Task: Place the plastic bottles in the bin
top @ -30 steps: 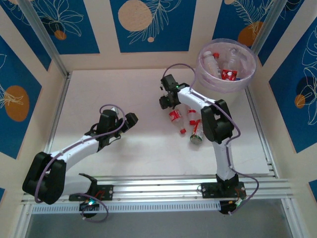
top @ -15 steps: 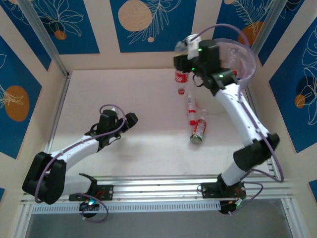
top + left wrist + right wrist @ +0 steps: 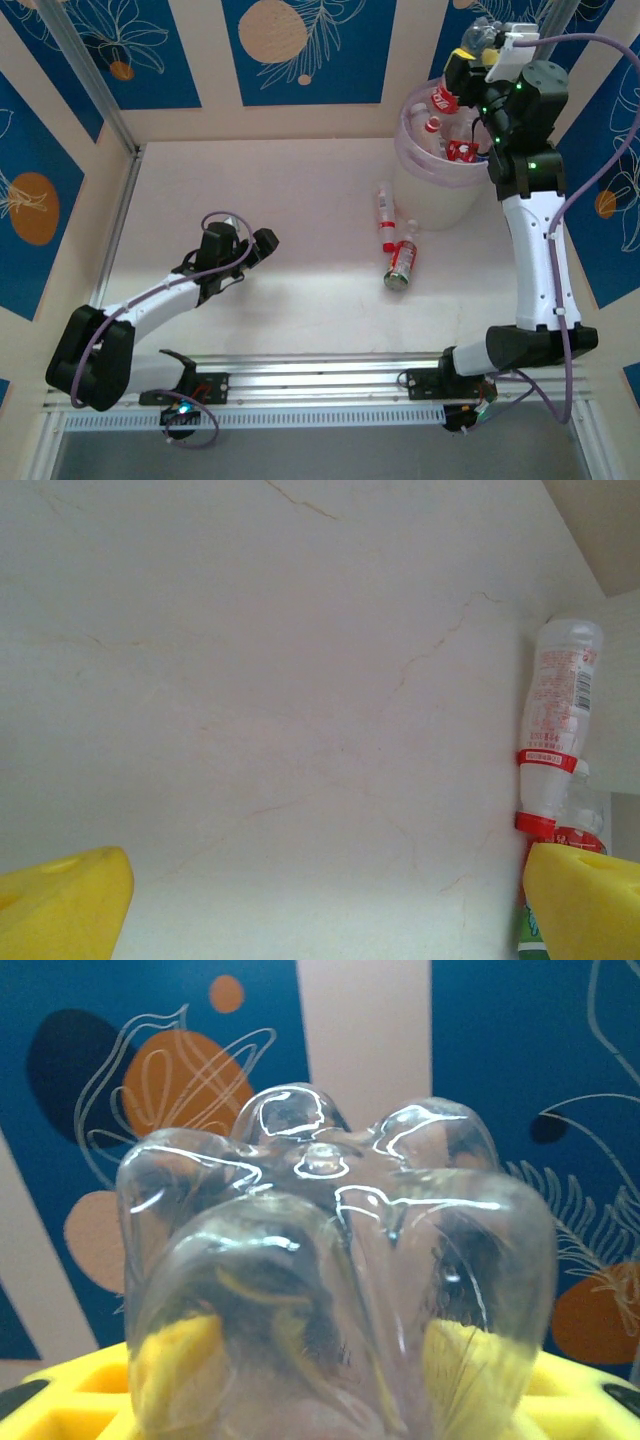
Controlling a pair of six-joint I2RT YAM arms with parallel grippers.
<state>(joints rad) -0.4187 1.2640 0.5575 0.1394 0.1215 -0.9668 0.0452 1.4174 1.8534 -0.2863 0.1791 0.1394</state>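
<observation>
The left hand rests low over the table, its yellow fingers spread wide and holding nothing. Beyond it, two plastic bottles lie on the table just short of the bin: a green-labelled bottle and, just beside its far end, a red-labelled bottle. In the far right corner the right hand hangs high above the bin, clamped on a clear bottle with its red end pointing down toward the tub, where several bottles already lie. The drop appears to be the step in hand. Done well, it likely means bringing the bottle over the open middle, clear of the rolled rim, then parting the fingers fully. How far inside the rim it hangs cannot be told from overhead, and a release near the edge could bounce it back onto the table.
</observation>
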